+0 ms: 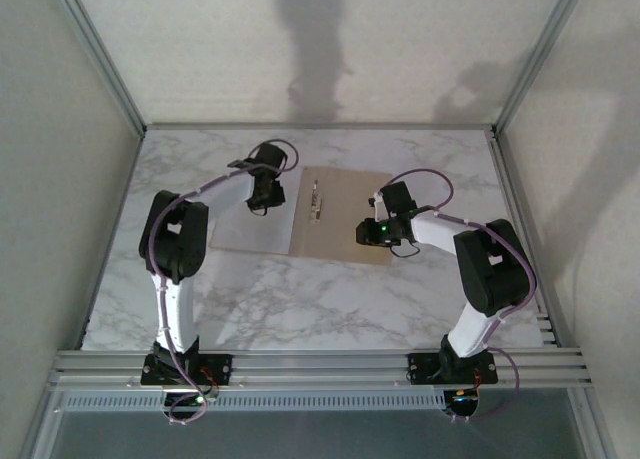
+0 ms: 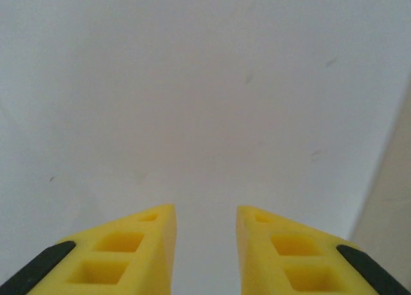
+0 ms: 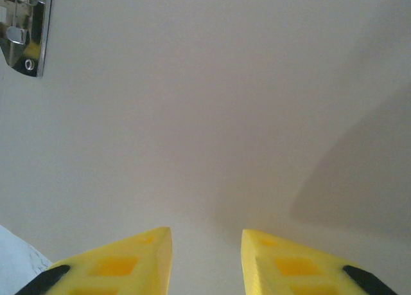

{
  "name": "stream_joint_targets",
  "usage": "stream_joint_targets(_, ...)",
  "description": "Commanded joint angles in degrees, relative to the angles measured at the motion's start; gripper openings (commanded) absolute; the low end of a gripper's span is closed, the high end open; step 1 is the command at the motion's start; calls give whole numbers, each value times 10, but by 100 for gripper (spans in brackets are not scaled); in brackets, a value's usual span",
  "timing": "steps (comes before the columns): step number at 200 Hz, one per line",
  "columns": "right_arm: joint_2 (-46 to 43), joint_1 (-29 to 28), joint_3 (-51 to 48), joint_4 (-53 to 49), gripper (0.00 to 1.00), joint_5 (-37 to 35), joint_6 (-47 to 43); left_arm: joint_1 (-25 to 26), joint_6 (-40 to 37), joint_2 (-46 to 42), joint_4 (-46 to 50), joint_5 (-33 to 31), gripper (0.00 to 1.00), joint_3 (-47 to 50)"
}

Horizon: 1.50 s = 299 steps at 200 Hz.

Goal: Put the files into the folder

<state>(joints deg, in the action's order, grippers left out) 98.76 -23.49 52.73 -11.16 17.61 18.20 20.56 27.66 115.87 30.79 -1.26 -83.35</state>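
Note:
The tan folder [image 1: 345,219] lies flat in the middle of the marble table, with its metal clip [image 1: 317,201] near its left edge. A white sheet of the files [image 1: 245,234] lies flat against the folder's left side. My left gripper [image 1: 259,195] hovers low over that sheet, and in the left wrist view its yellow fingers [image 2: 154,234] stand apart over the white paper [image 2: 192,102], holding nothing. A strip of the folder [image 2: 393,198] shows at the right there. My right gripper [image 1: 377,229] is open over the folder [image 3: 212,115], with the clip [image 3: 26,31] at the upper left.
Grey walls and metal frame posts [image 1: 100,54] close in the table on three sides. An aluminium rail [image 1: 320,364] carries both arm bases at the near edge. Bare marble [image 1: 320,299] lies between the folder and the rail, and a corner of marble [image 3: 16,263] shows by the right fingers.

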Motion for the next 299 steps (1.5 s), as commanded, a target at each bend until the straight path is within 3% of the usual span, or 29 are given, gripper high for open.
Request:
stream_joint_targets(1, -2, -13, 10, -16, 35, 1, -5, -14, 21, -50, -38, -10, 30, 65)
stream_joint_targets(73, 50, -41, 26, 8, 35, 29, 30, -64, 39, -146, -119, -12, 29, 263)
stream_joint_targets(124, 79, -79, 56, 8, 35, 29, 47, -117, 28, -179, -126, -16, 28, 309)
stream_joint_targets(169, 70, -94, 77, 2, 35, 26, 58, -131, 20, -182, -117, -11, 27, 300)
stream_joint_targets(219, 9, -80, 146, -107, 38, -8, -5, -132, 39, -205, -68, -20, 28, 261)
stream_joint_targets(262, -19, -11, 171, -144, 42, -38, -32, -128, 45, -232, -23, -46, 31, 220)
stream_joint_targets(299, 29, 59, 200, -142, 46, -72, -30, -75, 36, -226, 57, -115, 33, 112)
